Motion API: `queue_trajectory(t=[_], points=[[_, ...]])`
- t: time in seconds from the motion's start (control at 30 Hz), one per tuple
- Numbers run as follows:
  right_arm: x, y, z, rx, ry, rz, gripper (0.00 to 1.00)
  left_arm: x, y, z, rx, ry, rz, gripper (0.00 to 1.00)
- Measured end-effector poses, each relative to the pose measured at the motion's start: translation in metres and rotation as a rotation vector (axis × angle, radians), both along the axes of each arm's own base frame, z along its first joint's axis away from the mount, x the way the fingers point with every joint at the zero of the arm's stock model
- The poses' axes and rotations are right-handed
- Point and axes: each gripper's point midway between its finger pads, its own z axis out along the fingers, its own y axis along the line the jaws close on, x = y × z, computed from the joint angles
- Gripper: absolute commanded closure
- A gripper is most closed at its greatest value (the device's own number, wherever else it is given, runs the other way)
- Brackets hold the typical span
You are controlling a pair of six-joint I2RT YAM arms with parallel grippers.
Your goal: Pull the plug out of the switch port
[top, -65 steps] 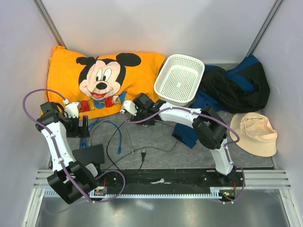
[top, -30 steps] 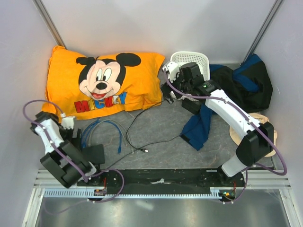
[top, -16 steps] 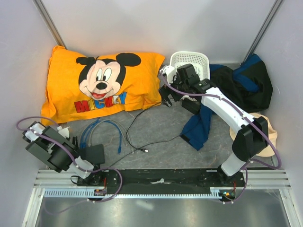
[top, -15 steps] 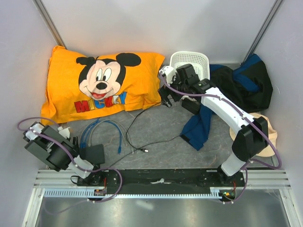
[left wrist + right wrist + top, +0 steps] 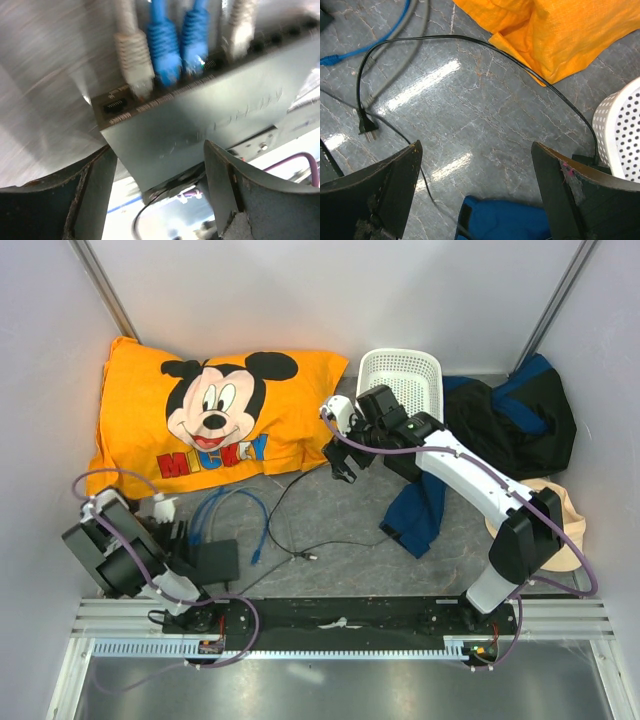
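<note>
Switch port (image 5: 215,562) lies on the table (image 5: 330,510) nearward of the orange pillow (image 5: 215,415), my left gripper (image 5: 157,150) spread wide around its end away from the pillow, so tugging a pillow-side plug (image 5: 134,62) may drag it along unclamped.

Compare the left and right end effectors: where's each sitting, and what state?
Left end effector is at the switch, whose body lies between its fingers; right end effector hangs over the table beside the Mickey pillow, away from the switch. Left faces blue plugs and grey plugs in the ports; right faces a loose black power cord. Both are open.
</note>
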Motion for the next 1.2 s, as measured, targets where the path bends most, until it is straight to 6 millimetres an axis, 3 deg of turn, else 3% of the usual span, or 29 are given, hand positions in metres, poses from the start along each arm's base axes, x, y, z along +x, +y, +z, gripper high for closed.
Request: queue_trajectory(t=[0.17,0.3,0.6,0.77,0.93,1.0,1.1,1.13,1.17,1.2], points=[[0.002,-0.003,-0.002,-0.017,-0.010,-0.001,0.02,0.031,-0.055,0.011,-0.057,-0.086,-0.309,0.32],[0.004,-0.003,-0.005,-0.025,-0.011,-0.003,0.02,0.061,-0.098,0.018,-0.161,-0.075,-0.408,0.36],[-0.006,-0.012,-0.027,-0.059,0.027,-0.015,0.02,0.085,-0.184,0.029,-0.240,-0.057,-0.631,0.31],[-0.021,-0.007,-0.031,-0.041,0.072,0.011,0.08,0.123,-0.192,0.053,-0.220,-0.143,-0.556,0.27],[-0.049,0.028,-0.041,-0.017,0.123,0.134,0.20,0.143,-0.182,0.079,-0.180,-0.222,-0.343,0.28],[-0.055,0.043,-0.057,-0.016,0.168,0.168,0.29,0.147,-0.183,0.087,-0.170,-0.264,-0.270,0.34],[-0.057,0.050,-0.096,-0.054,0.261,0.152,0.44,0.151,-0.186,0.089,-0.152,-0.269,-0.167,0.46],[-0.057,0.050,-0.109,-0.067,0.298,0.131,0.51,0.154,-0.187,0.086,-0.149,-0.265,-0.136,0.57],[-0.057,0.051,-0.116,-0.076,0.314,0.123,0.68,0.155,-0.187,0.083,-0.141,-0.261,-0.103,0.93],[-0.056,0.050,-0.126,-0.092,0.335,0.098,0.75,0.154,-0.186,0.078,-0.132,-0.249,-0.061,0.98]])
